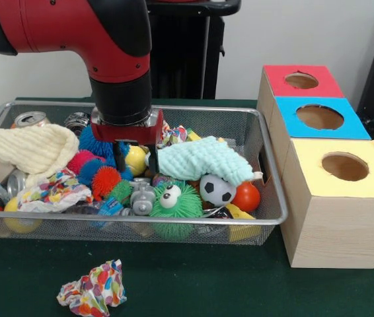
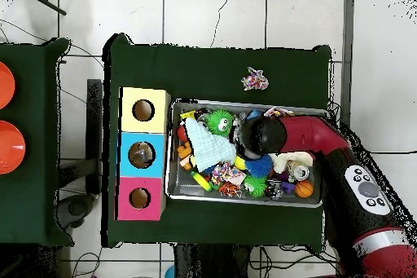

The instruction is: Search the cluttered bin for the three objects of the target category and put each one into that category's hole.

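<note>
A crumpled wad of colourful paper [image 1: 92,288] lies nearest on the green table [image 1: 193,281], well clear of the wire bin [image 1: 269,191]. Just behind the bin's front rim sit a green fuzzy toy with googly eyes [image 1: 174,205], a small soccer ball [image 1: 217,189] and an orange-red ball [image 1: 246,196] touching it, with a grey toy figure [image 1: 142,197] to their left. A second patterned paper wad [image 1: 53,190] rests over a yellow ball [image 1: 20,223] at the left front. Further in, a mint-green knitted cloth [image 1: 200,160] drapes across the middle and a cream knitted cloth [image 1: 22,148] covers the left side. Spiky rubber balls in orange [image 1: 106,181], pink [image 1: 80,160] and blue [image 1: 96,141] crowd between them. The gripper [image 1: 129,150] hangs down into this pile, beside a yellow ball [image 1: 135,159]; its jaws are spread wide and hold nothing. Drink cans [image 1: 30,119] lie at the far left corner. To the right of the bin stand three boxes with round holes, yellow [image 1: 343,166] nearest, blue [image 1: 319,117] behind it, red [image 1: 302,80] farthest. The overhead view seems to show something dark inside the blue hole
</note>
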